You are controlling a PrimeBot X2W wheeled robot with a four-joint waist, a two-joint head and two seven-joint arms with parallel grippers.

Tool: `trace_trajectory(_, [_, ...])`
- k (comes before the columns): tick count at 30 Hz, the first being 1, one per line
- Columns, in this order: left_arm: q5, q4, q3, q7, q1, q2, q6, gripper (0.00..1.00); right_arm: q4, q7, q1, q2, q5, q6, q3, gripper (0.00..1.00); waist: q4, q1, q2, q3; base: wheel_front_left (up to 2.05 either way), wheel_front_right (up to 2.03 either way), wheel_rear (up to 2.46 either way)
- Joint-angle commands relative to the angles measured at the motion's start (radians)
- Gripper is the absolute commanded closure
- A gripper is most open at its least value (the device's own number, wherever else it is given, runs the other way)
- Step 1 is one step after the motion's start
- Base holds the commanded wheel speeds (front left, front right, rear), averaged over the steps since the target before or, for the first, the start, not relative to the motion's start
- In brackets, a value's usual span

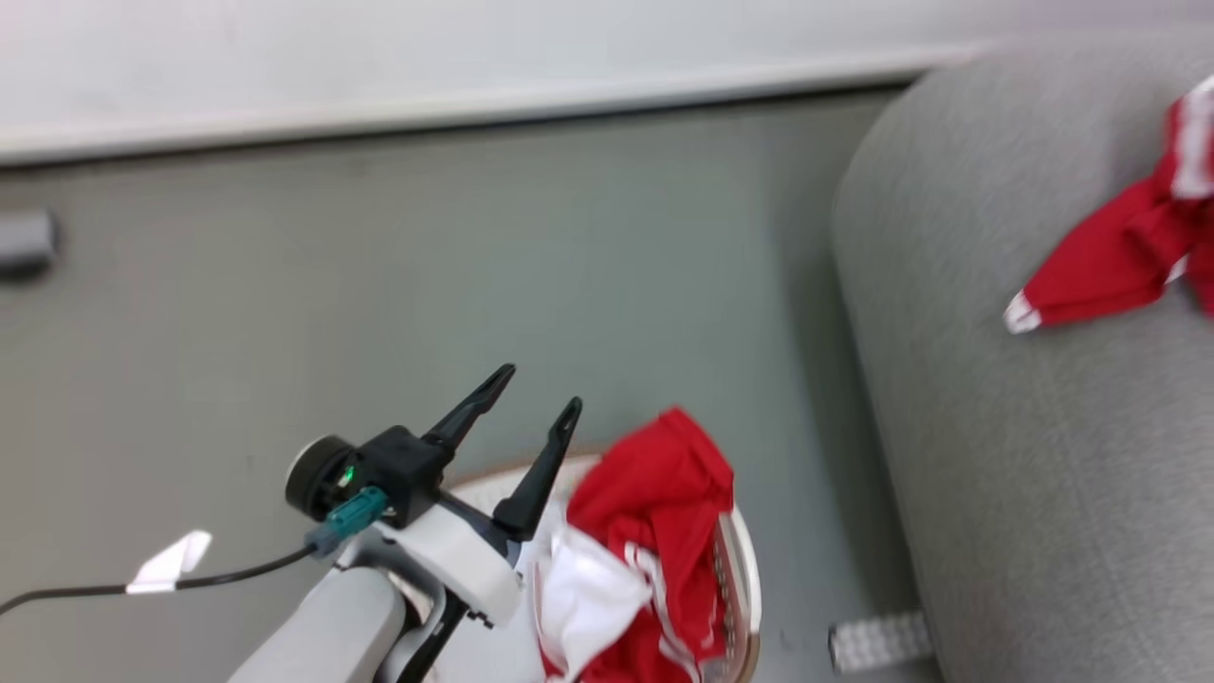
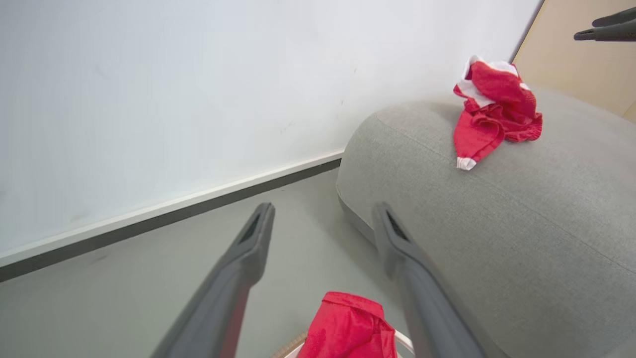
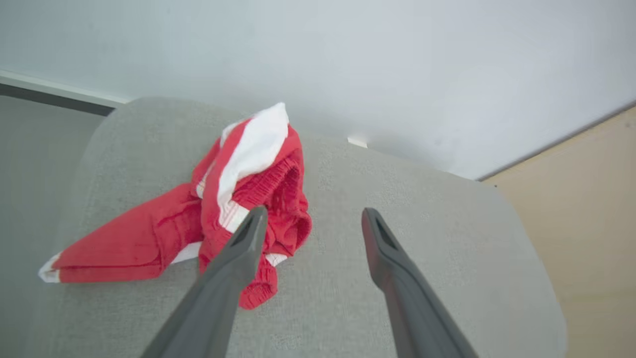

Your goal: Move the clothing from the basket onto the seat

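We see one red-and-white garment (image 3: 149,243) lying crumpled on the grey seat (image 3: 437,214), just beyond the right fingers (image 3: 233,263), which stand wide apart and empty, while the other clothing (image 1: 664,484) heaps in the basket (image 1: 746,569) on the floor (image 1: 379,285), with the left fingers (image 1: 474,406) above it, likewise spread wide and empty.

seat (image 1: 1024,474): grey woven sofa, rounded edges | garment (image 3: 233,214): red with white stripe and trim, crumpled, lying on top of the seat | basket (image 1: 749,579): cream wall with small holes, near the seat, rim seems brown | other clothing (image 1: 654,512): red and white, heaped above the basket rim
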Motion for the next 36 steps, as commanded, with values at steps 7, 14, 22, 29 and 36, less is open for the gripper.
trace_trajectory(7, [-0.027,0.006,0.077,-0.007,0.061,-0.007,0.044,0.00,-0.241,-0.091,0.114,-0.012,0.160,-0.002,0.071,0.00,0.034,0.0001,0.0000,-0.214,0.00,0.00,0.00])
trace_trajectory(14, [-0.031,-0.022,0.190,-0.008,0.136,-0.010,0.082,0.00,-0.406,-0.214,0.244,0.072,0.210,-0.002,0.053,0.00,0.067,0.0001,0.0000,-0.297,0.00,0.00,0.00])
trace_trajectory(22, [0.013,-0.054,0.333,-0.008,0.259,-0.004,0.128,0.00,-0.521,-0.370,0.487,0.226,0.168,-0.002,-0.053,0.00,0.090,0.0001,0.0000,-0.328,0.00,0.00,0.00])
trace_trajectory(29, [0.068,-0.114,0.458,-0.008,0.360,-0.061,0.146,0.00,-0.585,-0.500,0.677,0.373,0.069,-0.002,-0.133,0.00,0.103,0.0001,0.0000,-0.326,0.00,0.00,0.00])
trace_trajectory(36, [0.128,-0.130,0.541,-0.008,0.433,-0.138,0.096,0.00,-0.604,-0.541,0.803,0.497,0.017,-0.002,-0.191,0.00,0.124,0.0001,0.0000,-0.312,0.00,0.00,0.00])
